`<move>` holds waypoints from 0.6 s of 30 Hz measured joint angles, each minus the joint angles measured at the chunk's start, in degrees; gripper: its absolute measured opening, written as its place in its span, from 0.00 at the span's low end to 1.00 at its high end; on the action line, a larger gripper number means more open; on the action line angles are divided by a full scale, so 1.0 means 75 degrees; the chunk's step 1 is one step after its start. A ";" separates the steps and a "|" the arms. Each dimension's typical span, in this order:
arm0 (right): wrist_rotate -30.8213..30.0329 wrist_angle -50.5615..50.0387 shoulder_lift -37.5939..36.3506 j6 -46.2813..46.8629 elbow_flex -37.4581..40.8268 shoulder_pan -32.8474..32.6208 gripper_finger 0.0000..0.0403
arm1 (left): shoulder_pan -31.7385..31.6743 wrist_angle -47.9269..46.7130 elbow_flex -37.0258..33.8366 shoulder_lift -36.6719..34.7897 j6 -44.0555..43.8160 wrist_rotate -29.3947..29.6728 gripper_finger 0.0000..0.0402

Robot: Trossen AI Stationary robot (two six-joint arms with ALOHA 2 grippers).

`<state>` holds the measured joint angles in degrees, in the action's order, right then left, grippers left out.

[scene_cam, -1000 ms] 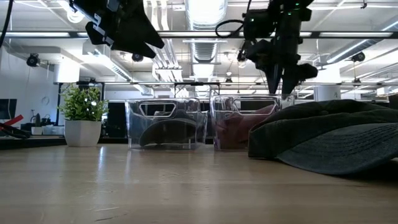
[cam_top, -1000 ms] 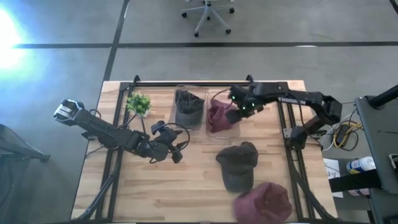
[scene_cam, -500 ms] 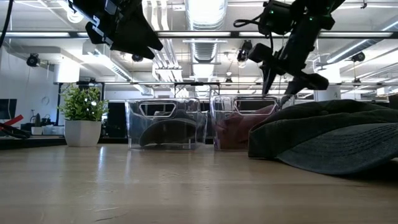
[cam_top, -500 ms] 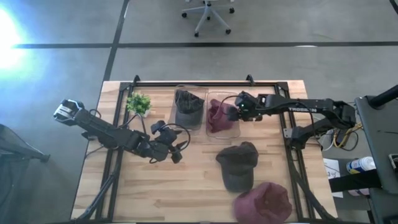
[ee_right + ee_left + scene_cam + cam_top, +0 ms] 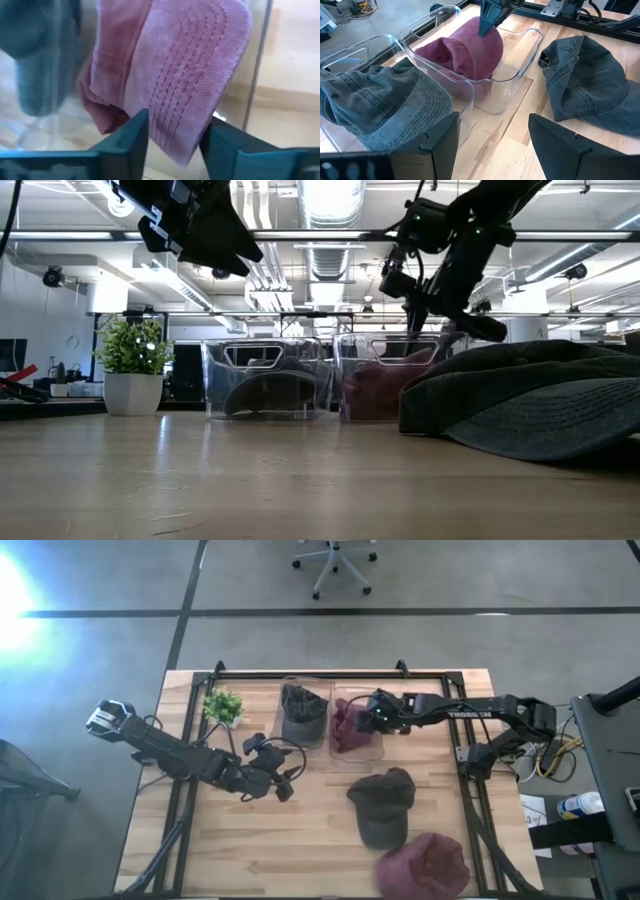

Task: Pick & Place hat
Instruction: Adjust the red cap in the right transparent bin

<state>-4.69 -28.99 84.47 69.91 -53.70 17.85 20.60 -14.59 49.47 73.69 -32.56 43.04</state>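
A red hat (image 5: pixel 348 730) lies crumpled in the right-hand clear bin (image 5: pixel 520 70), with its stitched brim (image 5: pixel 185 110) sticking up. My right gripper (image 5: pixel 175 145) slants down into that bin, open, its two fingers on either side of the brim's end. It also shows in the high view (image 5: pixel 368 715) and the left wrist view (image 5: pixel 486 27). My left gripper (image 5: pixel 492 145) hovers open over the table's left middle (image 5: pixel 283 785), with nothing between its fingers. A dark grey hat (image 5: pixel 382 805) and a second red hat (image 5: pixel 425 865) lie flat on the table. My right gripper has the end of the red hat's brim (image 5: pixel 182 145) between its two fingers (image 5: pixel 127 137), coming from above and slanting down from the table's right. I cannot tell whether the fingers touch the brim. The hat rests in the bin.
A second clear bin (image 5: pixel 290 690) to the left holds a grey hat (image 5: pixel 303 712). A small potted plant (image 5: pixel 222 705) stands at the far left. Black rails (image 5: pixel 330 673) run along the table's far edge and sides. Bare wood lies at the near left.
My right gripper has come down and a little toward the table's left, onto the red hat in the bin. It has rolled about its own line, and it tipped out toward the right on the way. That hat and its bin have shifted slightly to the left; the other hats and my left arm have kept still.
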 joint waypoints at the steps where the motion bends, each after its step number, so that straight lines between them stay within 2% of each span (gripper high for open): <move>1: -0.0073 0.0081 0.0012 0.0002 -0.0021 0.0000 0.32 | 0.0000 -0.0003 0.0000 0.0000 -0.0024 -0.0002 0.58; 8: -0.0384 0.0444 0.0084 -0.0032 -0.0054 -0.0003 0.09 | -0.0024 0.0009 0.0000 0.0000 -0.0075 0.0000 0.58; 13: -0.0983 0.0397 -0.0098 0.0112 -0.0087 -0.0154 0.04 | -0.0121 0.0117 0.0016 0.0000 -0.0086 0.0003 0.58; 18: -0.2273 -0.0401 -0.0436 0.0398 -0.0454 -0.0549 0.03 | -0.0386 0.0125 0.0206 0.0003 -0.0034 0.0064 0.58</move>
<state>-21.74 -32.00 81.20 72.90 -57.11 13.73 17.71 -13.65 51.01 73.71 -32.82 43.53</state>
